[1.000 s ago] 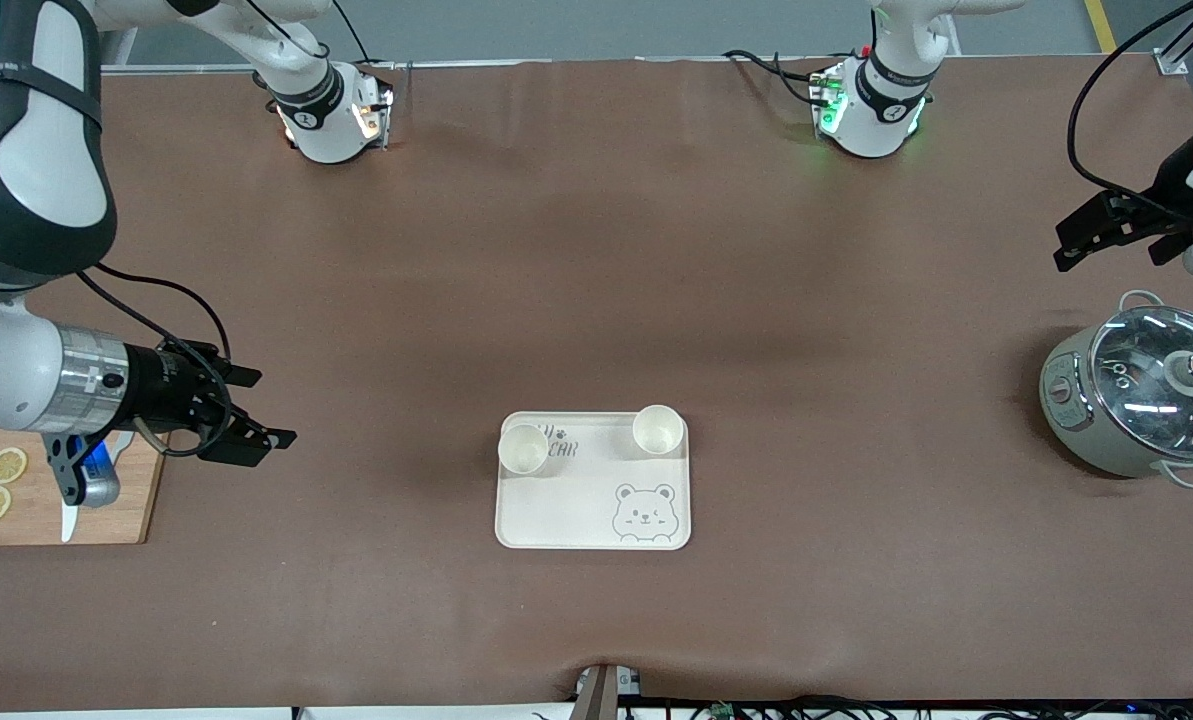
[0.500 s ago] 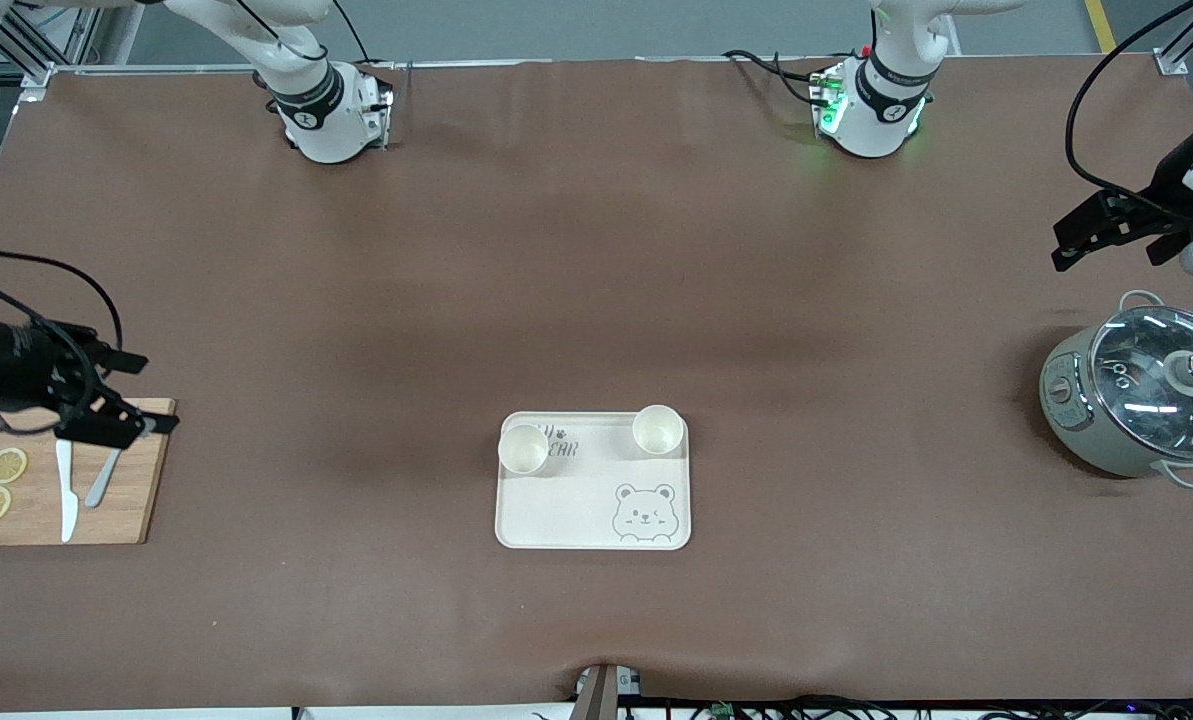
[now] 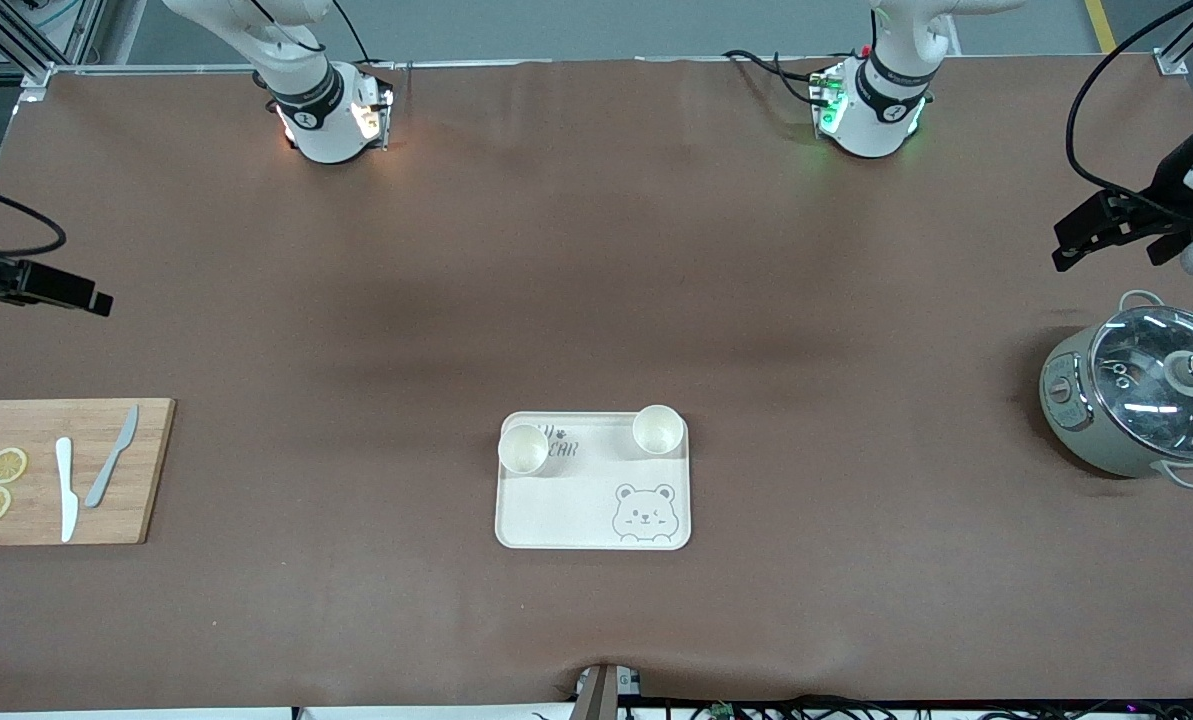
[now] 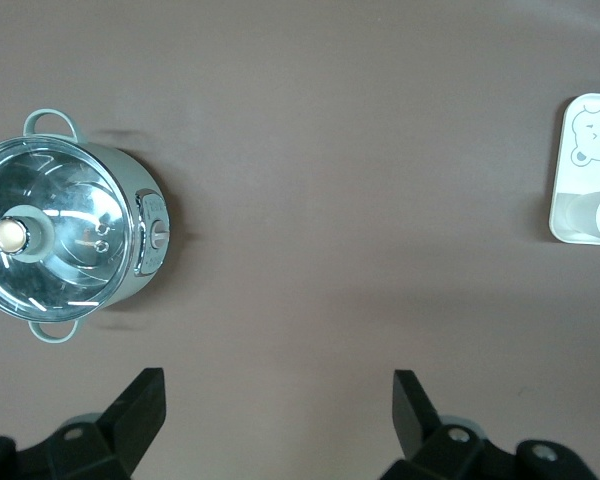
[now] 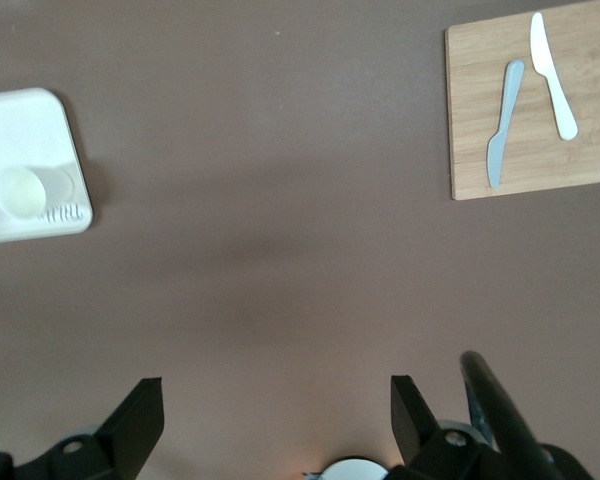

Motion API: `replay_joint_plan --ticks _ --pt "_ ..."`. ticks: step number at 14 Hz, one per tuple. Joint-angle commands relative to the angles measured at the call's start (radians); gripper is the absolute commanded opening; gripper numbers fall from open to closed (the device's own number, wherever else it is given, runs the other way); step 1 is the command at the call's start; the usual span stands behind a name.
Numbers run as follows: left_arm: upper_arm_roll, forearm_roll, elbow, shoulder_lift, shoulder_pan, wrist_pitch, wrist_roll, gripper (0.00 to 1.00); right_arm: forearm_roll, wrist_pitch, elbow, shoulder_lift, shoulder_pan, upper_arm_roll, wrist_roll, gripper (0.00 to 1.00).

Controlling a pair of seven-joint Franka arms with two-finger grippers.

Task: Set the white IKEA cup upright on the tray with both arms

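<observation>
Two white cups stand upright on the cream tray (image 3: 576, 505) with the bear drawing, mid-table. One cup (image 3: 523, 449) sits at the tray's corner toward the right arm's end. The other cup (image 3: 657, 430) sits at the corner toward the left arm's end. My right gripper (image 3: 91, 298) hangs open and empty over bare table at the right arm's end; its wrist view shows the gripper (image 5: 277, 405), the tray (image 5: 30, 130) and a cup (image 5: 20, 190). My left gripper (image 3: 1071, 245) waits open and empty over the table near the pot; its wrist view shows the gripper (image 4: 278, 400) and the tray (image 4: 585, 170).
A grey-green pot with a glass lid (image 3: 1141, 400) stands at the left arm's end, also in the left wrist view (image 4: 65, 240). A wooden cutting board (image 3: 36, 520) at the right arm's end carries lemon slices (image 3: 6, 465), a white knife (image 3: 64, 490) and a grey knife (image 3: 111, 470).
The right arm has drawn back from over the cutting board, out toward its own end of the table, uncovering the board and knives. The left arm and both cups have not moved.
</observation>
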Motion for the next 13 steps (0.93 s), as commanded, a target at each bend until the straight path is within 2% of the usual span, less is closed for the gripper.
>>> replay_joint_plan --ticks 1,3,6,8,10,11,13 --pt "0.0 0.014 0.005 -0.003 -0.001 -0.006 0.015 1.0 -0.059 0.022 -0.124 -0.099 0.04 0.011 -0.057 1.0" --pt "-0.002 0.014 0.004 0.002 -0.005 -0.006 0.015 1.0 -0.093 0.093 -0.245 -0.167 0.064 0.013 -0.059 1.0" --pt "-0.003 0.014 0.004 0.019 -0.007 -0.006 0.015 1.0 -0.089 0.276 -0.486 -0.326 0.071 0.004 -0.129 1.0" --pt "-0.006 0.014 0.005 0.017 -0.007 -0.003 0.017 1.0 -0.076 0.298 -0.512 -0.34 0.093 -0.021 -0.134 1.0" --pt "-0.016 0.008 0.002 0.014 -0.007 -0.006 0.003 1.0 -0.076 0.284 -0.509 -0.34 0.162 -0.126 -0.134 1.0" --pt "-0.023 0.007 0.001 0.008 -0.002 -0.006 0.0 1.0 -0.076 0.281 -0.505 -0.336 0.177 -0.158 -0.134 1.0" --pt "-0.032 0.002 -0.007 -0.004 -0.004 -0.008 -0.007 1.0 -0.078 0.278 -0.451 -0.327 0.171 -0.166 -0.136 1.0"
